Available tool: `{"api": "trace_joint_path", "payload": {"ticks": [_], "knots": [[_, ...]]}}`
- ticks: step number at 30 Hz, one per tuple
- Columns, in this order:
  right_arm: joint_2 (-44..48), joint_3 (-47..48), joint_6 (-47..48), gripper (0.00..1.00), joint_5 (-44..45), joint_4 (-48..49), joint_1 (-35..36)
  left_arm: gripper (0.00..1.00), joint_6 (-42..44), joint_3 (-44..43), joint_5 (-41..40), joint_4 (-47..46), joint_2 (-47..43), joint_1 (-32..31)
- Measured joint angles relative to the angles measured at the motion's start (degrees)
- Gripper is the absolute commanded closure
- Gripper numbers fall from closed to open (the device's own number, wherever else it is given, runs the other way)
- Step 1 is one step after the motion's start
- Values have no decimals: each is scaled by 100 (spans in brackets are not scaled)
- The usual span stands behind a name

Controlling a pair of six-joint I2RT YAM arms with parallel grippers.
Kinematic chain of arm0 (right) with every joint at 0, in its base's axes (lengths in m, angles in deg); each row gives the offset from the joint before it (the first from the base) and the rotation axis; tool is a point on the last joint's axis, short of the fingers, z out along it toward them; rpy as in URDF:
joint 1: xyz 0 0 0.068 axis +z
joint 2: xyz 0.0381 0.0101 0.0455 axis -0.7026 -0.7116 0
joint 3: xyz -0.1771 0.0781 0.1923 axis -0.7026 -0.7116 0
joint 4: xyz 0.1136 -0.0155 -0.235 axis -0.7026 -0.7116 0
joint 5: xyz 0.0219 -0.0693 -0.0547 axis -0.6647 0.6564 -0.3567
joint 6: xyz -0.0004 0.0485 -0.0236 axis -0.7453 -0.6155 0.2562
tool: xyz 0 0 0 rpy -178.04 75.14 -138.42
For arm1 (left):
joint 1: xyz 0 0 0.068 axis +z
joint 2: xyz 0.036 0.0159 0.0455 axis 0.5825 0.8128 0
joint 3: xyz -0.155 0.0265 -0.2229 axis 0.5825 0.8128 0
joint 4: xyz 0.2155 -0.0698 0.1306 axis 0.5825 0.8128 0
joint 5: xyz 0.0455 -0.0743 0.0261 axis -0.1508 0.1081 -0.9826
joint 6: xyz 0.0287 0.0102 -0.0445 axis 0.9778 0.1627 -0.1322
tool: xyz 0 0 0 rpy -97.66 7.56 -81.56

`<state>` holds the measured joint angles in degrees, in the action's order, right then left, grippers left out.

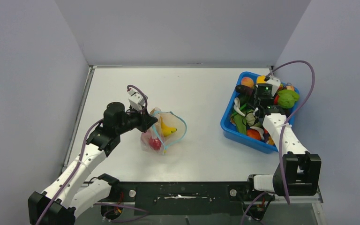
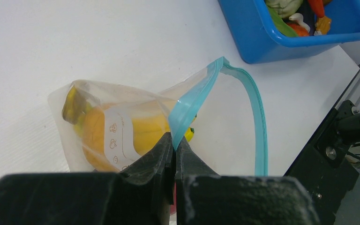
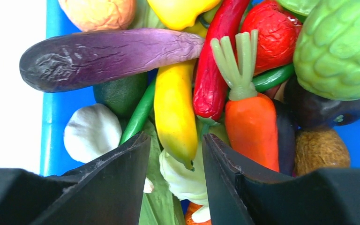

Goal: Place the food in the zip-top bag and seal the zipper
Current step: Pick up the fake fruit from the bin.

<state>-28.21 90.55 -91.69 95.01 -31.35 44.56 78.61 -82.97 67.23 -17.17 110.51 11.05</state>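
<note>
The clear zip-top bag (image 1: pixel 165 133) lies on the white table, mouth gaping, with a yellow banana (image 1: pixel 169 131) and a red round fruit (image 1: pixel 155 143) inside. My left gripper (image 1: pixel 149 123) is shut on the bag's light blue zipper (image 2: pixel 194 101) toward its far end. A larger yellow piece (image 2: pixel 93 136) shows through the plastic. My right gripper (image 1: pixel 257 110) hangs open over the pile of food in the blue bin. Between its fingers (image 3: pixel 176 138) sits the tip of a long yellow piece (image 3: pixel 173 108), with a gap on both sides.
The blue bin (image 1: pixel 229 123) at the right holds a purple eggplant (image 3: pixel 108 56), a carrot (image 3: pixel 251 126), a red pepper (image 3: pixel 213 75), a green cabbage (image 3: pixel 340 51) and a white garlic (image 3: pixel 91 133). Grey walls enclose the table on three sides.
</note>
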Motion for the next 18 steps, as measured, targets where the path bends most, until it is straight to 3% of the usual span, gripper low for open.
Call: {"api": "trace_joint_path", "payload": {"ticks": [9,14,18], "knots": [[-160,-9,17,56,-153,131,0,100,0,0,0,0,0,0],[-179,-26,28,62,-151,129,-2,100,2,2,0,0,-4,0],[-181,-26,42,57,-144,125,-2,100,2,2,0,0,-9,-2]]}}
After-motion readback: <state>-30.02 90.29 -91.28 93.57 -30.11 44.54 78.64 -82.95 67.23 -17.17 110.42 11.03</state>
